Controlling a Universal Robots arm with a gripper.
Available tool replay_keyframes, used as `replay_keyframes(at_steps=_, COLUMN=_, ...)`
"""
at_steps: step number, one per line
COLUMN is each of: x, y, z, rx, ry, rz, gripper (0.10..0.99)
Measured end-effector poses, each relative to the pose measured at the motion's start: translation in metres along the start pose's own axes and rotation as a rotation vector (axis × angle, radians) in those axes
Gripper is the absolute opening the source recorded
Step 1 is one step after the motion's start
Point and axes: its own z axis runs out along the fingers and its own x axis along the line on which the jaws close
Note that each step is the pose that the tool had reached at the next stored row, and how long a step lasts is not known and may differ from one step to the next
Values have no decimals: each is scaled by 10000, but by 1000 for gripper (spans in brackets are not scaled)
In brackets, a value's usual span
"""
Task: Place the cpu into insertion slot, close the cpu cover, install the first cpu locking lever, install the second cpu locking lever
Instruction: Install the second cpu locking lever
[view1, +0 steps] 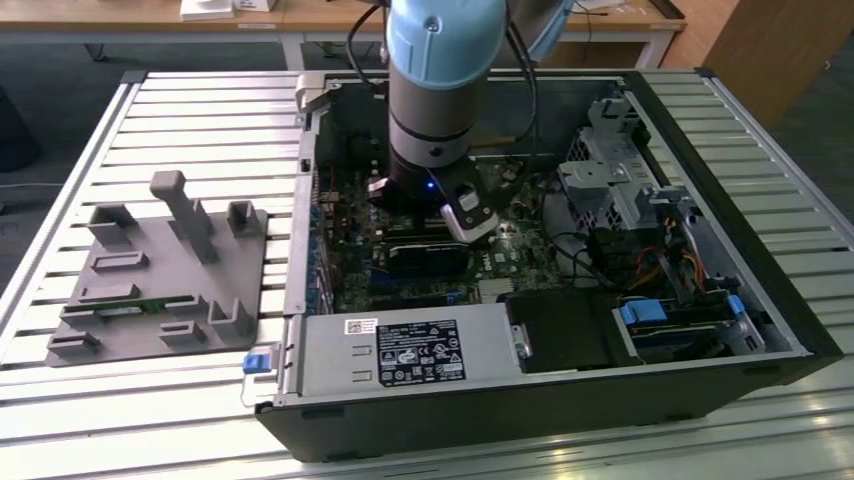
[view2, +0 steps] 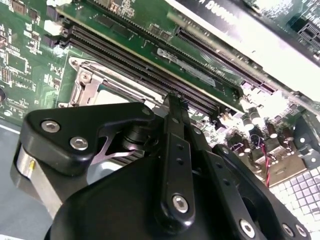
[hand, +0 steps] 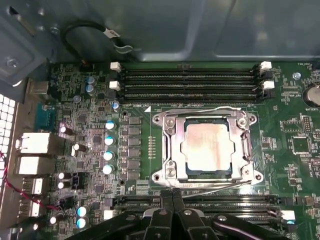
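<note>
In the first wrist view the cpu, a pale silvery square, lies flat in the insertion slot on the green board. The cpu cover, a silvery frame, lies down around it. One thin wire locking lever runs along the socket's far edge, another along the edge nearest my fingers. My gripper is shut, its black fingertips pressed together right at that near lever; whether they touch the wire is unclear. In the second wrist view the gripper hides most of the cover. The exterior view shows the gripper inside the computer case.
Black memory slots lie beyond the socket and another bank lies beside my fingers. Capacitors stand along one side, and the case wall rises behind. In the exterior view a grey fixture sits at the left and a power supply at the front.
</note>
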Motion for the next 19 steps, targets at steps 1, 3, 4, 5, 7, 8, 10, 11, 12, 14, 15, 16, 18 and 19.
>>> replay_keyframes(at_steps=1, x=4, y=-6, z=0, rx=-22, ry=0, rz=0, gripper=106)
replay_keyframes(at_steps=3, x=15, y=-14, z=7, rx=-69, ry=-1, rz=-1, gripper=106)
replay_keyframes(at_steps=4, x=23, y=-17, z=13, rx=-96, ry=-2, rz=-2, gripper=106)
replay_keyframes(at_steps=5, x=31, y=-20, z=20, rx=-122, ry=-3, rz=-2, gripper=106)
replay_keyframes(at_steps=7, x=43, y=-25, z=34, rx=-192, ry=-3, rz=-2, gripper=106)
replay_keyframes(at_steps=8, x=49, y=-28, z=43, rx=-234, ry=-3, rz=-3, gripper=106)
replay_keyframes(at_steps=10, x=52, y=-34, z=64, rx=-287, ry=-4, rz=-5, gripper=106)
replay_keyframes(at_steps=11, x=52, y=-36, z=73, rx=-301, ry=-4, rz=-4, gripper=106)
replay_keyframes(at_steps=12, x=53, y=-39, z=80, rx=-314, ry=-3, rz=-2, gripper=106)
replay_keyframes(at_steps=14, x=53, y=-42, z=91, rx=-364, ry=0, rz=-3, gripper=106)
replay_keyframes(at_steps=15, x=52, y=-43, z=97, rx=-396, ry=0, rz=-4, gripper=106)
replay_keyframes(at_steps=16, x=53, y=-46, z=110, rx=-436, ry=0, rz=-3, gripper=106)
replay_keyframes(at_steps=18, x=55, y=-50, z=127, rx=-487, ry=0, rz=-4, gripper=106)
replay_keyframes(at_steps=19, x=56, y=-52, z=134, rx=-515, ry=2, rz=-6, gripper=106)
